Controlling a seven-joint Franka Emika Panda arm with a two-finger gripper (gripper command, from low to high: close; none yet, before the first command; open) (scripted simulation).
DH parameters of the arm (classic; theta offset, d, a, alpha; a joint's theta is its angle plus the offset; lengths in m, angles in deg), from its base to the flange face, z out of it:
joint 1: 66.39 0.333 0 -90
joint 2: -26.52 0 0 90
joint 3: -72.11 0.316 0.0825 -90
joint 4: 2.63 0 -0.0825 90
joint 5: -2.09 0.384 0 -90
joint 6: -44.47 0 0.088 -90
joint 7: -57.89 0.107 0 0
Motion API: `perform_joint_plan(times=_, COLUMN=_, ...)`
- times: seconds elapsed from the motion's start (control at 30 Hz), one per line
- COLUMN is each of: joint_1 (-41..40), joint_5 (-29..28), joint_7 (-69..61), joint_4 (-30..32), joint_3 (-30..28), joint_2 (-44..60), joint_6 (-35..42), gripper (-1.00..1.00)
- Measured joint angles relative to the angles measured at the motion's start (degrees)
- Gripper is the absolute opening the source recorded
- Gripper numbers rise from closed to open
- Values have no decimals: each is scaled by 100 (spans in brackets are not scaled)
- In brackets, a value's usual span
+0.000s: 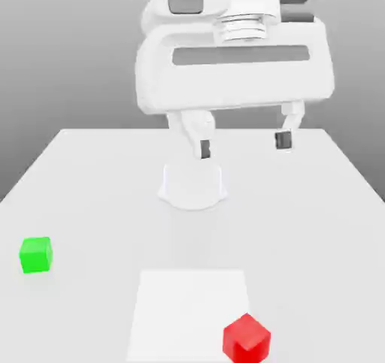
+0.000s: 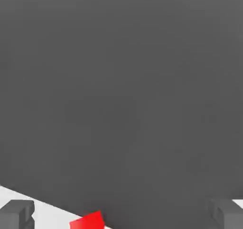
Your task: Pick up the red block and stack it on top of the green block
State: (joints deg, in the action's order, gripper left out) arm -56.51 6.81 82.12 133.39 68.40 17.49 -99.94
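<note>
White tabletop [image 1: 301, 234] under open jaws [image 1: 243, 146]

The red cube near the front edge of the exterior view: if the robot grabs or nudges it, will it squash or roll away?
The red matte cube looks solid and crisp-edged, so it would probably keep its shape when squeezed. Its flat faces suggest it would slide rather than roll. Being as tall as wide, it seems unlikely to tip under a low push.

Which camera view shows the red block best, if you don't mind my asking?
The exterior view: the red block appears there nearly whole, cut slightly by the picture's edge, on the green block's table. The hand view catches just one part of it.
</note>
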Motion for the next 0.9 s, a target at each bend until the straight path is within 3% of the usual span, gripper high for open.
perform_joint_plan(times=0.33, joint_1=215, joint_5=-251, joint_7=-852, joint_4=246, joint_3=103, joint_2=2047, joint_6=-732, gripper=0)
perform_joint_plan(times=0.5, joint_1=193, joint_5=-258, joint_7=-969, joint_4=148, joint_3=164, joint_2=3079, joint_6=-1489, gripper=0)
perform_joint_plan(times=0.53, joint_1=183, joint_5=-245, joint_7=-980, joint_4=127, joint_3=177, joint_2=3224, joint_6=-1609, gripper=-100)
perform_joint_plan(times=0.73, joint_1=173, joint_5=-244, joint_7=-980, joint_4=115, joint_3=187, joint_2=3297, joint_6=-1663, gripper=-100)
perform_joint_plan(times=0.9, joint_1=224, joint_5=-314, joint_7=-930, joint_4=238, joint_3=123, joint_2=2529, joint_6=-1019, gripper=-100)
